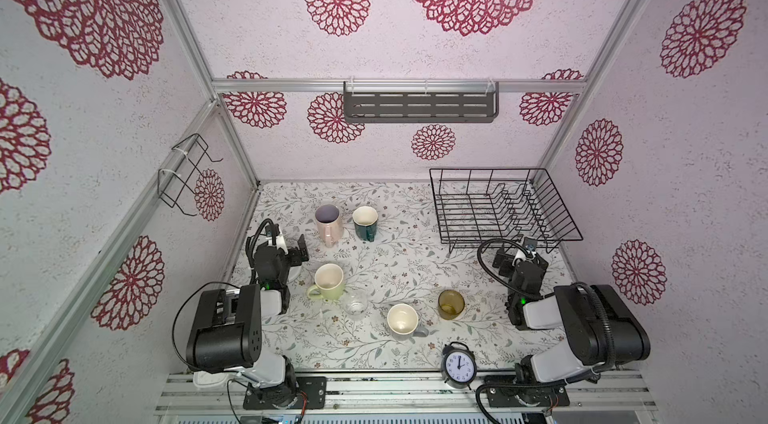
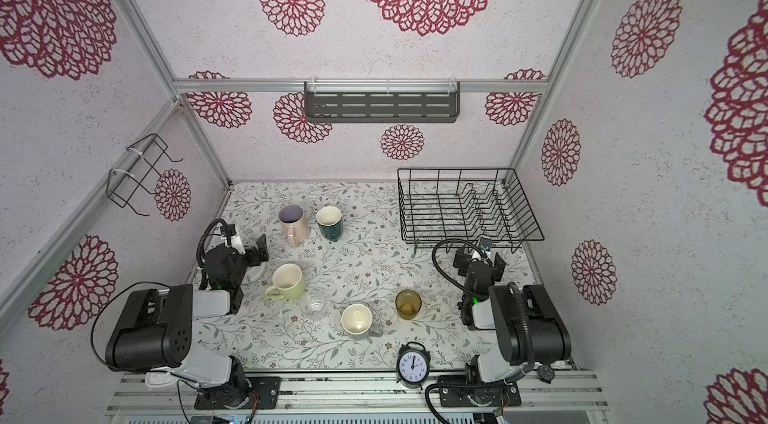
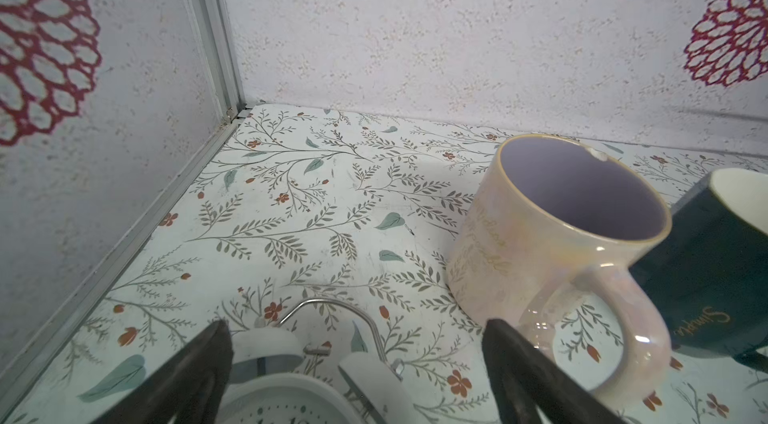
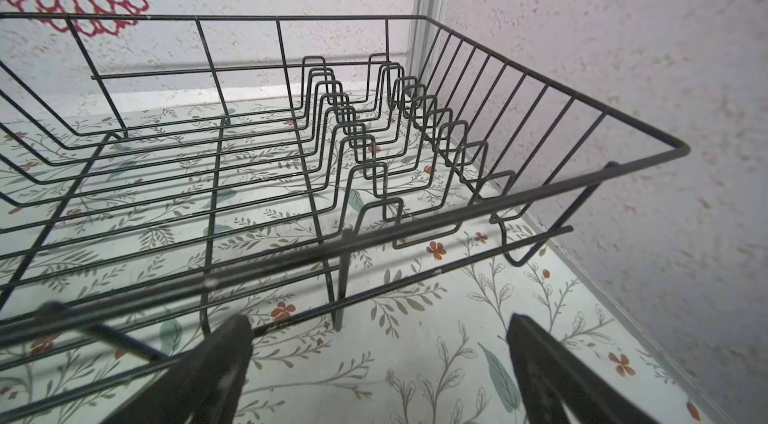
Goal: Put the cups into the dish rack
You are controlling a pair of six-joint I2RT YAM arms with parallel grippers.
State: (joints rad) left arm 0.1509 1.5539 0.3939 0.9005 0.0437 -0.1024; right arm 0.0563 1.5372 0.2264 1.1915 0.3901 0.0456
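Observation:
Six cups stand on the floral table. A tall pink mug (image 1: 329,223) (image 3: 552,235) and a dark teal mug (image 1: 365,221) (image 3: 723,268) are at the back. A yellow-green mug (image 1: 329,282), a small clear glass (image 1: 356,304), a grey mug with a cream inside (image 1: 404,320) and an amber glass (image 1: 451,304) are nearer the front. The black wire dish rack (image 1: 478,169) (image 4: 677,152) sits empty at the back right. My left gripper (image 1: 301,252) (image 3: 359,332) is open, left of the pink mug. My right gripper (image 1: 501,262) (image 4: 380,326) is open, just in front of the rack.
A white alarm clock (image 3: 282,393) lies under the left gripper. A black alarm clock (image 1: 458,366) stands at the front edge. A grey slotted shelf (image 1: 419,107) hangs on the back wall and a small wire holder (image 1: 187,176) on the left wall.

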